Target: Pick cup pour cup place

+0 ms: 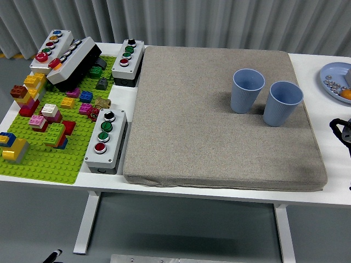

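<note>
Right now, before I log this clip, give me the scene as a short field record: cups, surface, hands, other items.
cups: two blue cups, left cup and right cup, both upright, close side by side on the mat
surface: grey mat on the white table
right hand: only partly visible at the right edge, clear of the cups; grip unclear
left hand: only a tip visible at the bottom left edge
other items: green brick baseplate with bricks, button boxes, blue plate at far right
task state: no cup picked yet

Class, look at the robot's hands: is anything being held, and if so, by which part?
Nothing is held. Both blue plastic cups stand untouched on the grey mat; the right hand shows at the right edge, and a tip of the left at the bottom left.
</note>
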`<action>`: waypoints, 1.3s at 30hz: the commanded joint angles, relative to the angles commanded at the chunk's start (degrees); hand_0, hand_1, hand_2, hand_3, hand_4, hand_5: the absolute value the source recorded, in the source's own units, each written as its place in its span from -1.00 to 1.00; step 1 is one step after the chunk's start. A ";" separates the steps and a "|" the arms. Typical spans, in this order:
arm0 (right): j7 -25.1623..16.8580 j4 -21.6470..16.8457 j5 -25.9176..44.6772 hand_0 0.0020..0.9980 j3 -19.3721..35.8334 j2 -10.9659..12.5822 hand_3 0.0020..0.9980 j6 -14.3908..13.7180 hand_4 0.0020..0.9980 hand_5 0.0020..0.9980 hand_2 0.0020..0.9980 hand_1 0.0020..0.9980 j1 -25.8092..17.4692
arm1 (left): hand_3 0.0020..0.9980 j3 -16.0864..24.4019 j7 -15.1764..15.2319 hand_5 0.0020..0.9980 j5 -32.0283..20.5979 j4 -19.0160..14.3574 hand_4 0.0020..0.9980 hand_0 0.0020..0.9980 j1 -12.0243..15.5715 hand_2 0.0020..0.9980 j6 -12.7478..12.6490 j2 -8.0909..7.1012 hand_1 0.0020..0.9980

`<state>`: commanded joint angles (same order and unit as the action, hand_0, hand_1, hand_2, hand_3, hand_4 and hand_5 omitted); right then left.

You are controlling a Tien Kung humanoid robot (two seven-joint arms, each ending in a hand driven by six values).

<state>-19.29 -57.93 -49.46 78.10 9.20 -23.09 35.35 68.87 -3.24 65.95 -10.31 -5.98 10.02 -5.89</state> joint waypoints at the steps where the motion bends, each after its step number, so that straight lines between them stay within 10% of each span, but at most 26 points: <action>1: 0.02 -0.06 0.22 0.94 -0.03 -0.02 0.72 0.09 0.56 1.00 0.76 0.70 0.05 | 0.59 0.12 -0.04 0.98 0.11 0.00 0.28 0.70 0.00 0.78 -0.01 0.02 0.61; 39: 0.48 -0.67 0.28 0.94 -1.15 -0.07 0.72 0.62 0.53 1.00 0.77 0.71 0.14 | 0.59 -0.31 0.10 0.98 -0.88 0.00 0.27 0.70 0.44 0.78 -0.29 -0.01 0.62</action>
<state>-18.81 -58.60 -49.18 76.95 9.13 -22.46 35.49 68.56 -3.14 65.08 -10.31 -5.55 9.73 -5.90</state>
